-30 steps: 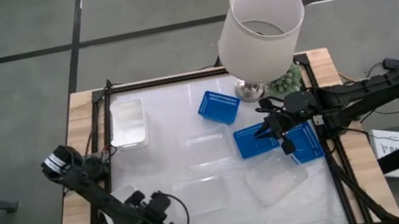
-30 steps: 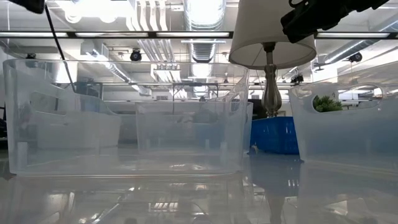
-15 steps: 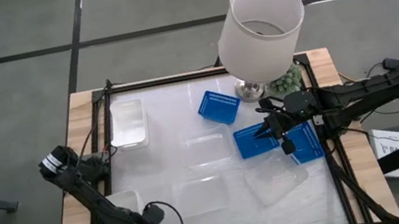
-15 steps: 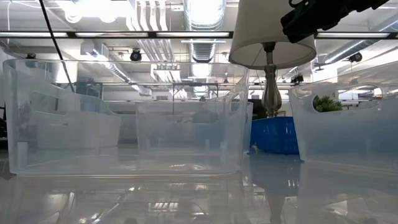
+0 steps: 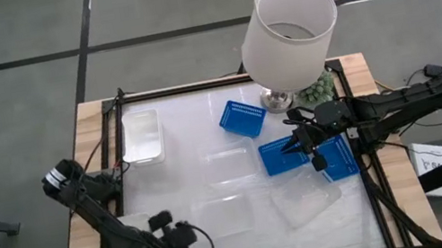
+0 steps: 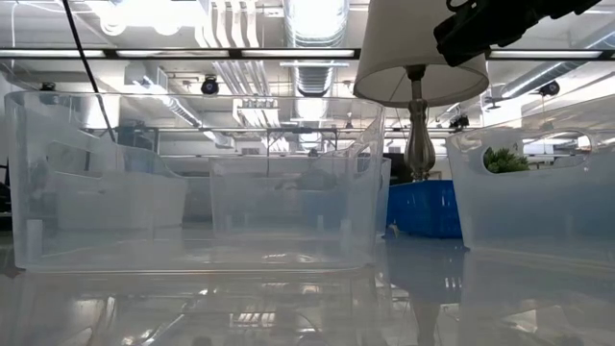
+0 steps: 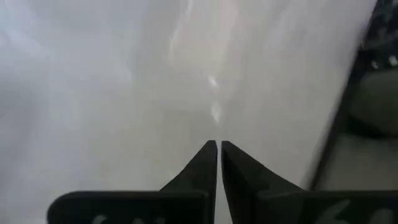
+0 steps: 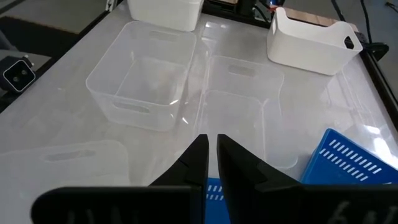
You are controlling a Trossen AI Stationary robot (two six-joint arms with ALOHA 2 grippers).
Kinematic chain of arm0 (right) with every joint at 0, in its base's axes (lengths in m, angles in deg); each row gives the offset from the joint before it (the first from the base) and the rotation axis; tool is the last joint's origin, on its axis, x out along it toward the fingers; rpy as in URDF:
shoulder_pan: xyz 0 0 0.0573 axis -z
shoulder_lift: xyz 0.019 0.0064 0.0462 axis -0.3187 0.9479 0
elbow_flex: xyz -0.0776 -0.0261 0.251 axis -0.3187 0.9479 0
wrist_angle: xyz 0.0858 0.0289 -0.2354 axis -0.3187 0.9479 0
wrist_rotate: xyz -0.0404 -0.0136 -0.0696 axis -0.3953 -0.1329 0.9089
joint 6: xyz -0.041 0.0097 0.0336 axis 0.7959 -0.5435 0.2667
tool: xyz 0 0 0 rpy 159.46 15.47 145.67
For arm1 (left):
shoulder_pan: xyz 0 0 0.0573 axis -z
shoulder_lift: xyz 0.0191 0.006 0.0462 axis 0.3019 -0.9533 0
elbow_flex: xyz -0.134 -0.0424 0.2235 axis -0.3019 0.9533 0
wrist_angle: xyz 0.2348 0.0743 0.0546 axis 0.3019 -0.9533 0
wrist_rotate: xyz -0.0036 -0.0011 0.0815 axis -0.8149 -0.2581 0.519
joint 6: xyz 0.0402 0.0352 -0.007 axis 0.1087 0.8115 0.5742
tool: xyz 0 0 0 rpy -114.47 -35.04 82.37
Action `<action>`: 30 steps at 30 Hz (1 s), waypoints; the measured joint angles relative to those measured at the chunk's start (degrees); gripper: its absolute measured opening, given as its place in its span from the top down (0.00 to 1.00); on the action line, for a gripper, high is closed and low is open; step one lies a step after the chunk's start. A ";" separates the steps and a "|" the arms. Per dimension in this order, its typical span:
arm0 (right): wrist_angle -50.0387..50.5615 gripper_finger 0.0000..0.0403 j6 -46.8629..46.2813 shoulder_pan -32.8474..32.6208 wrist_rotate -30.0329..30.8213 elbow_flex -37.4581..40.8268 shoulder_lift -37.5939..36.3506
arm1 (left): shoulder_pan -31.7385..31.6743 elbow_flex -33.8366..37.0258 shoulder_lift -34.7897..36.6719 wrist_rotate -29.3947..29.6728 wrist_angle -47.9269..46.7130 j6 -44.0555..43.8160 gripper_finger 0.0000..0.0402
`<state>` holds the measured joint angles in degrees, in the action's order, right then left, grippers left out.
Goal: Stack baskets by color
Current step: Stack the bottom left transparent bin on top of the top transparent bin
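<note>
Baskets: three blue with mesh sides (image 5: 243, 118), (image 5: 284, 156), (image 5: 337, 158); white opaque (image 5: 142, 136); clear transparent (image 5: 228, 161), (image 5: 305, 199). Lampshade (image 5: 289, 32) white. Counter (image 5: 202, 118) glossy white, wood-toned border. Plant (image 5: 318, 87) green. Arms dark.

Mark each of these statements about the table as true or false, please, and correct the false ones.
1. Three blue baskets are on the table. True: one near the lamp, two overlapping under the right gripper.
2. The right gripper holds a blue basket. False: its fingers are shut on nothing, above the baskets.
3. The left gripper is wide open. False: it is shut.
4. A white basket stands at the table's far left. True.
</note>
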<state>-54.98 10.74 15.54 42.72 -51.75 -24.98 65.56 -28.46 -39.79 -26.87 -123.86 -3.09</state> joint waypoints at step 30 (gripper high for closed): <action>-29.91 0.93 -2.94 -11.23 12.86 -1.54 18.91 | -10.97 50.58 35.67 34.12 76.88 88.31 0.99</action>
<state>-84.89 7.80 4.31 55.57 -53.29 -6.07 54.59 22.12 -4.12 7.25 -46.98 85.22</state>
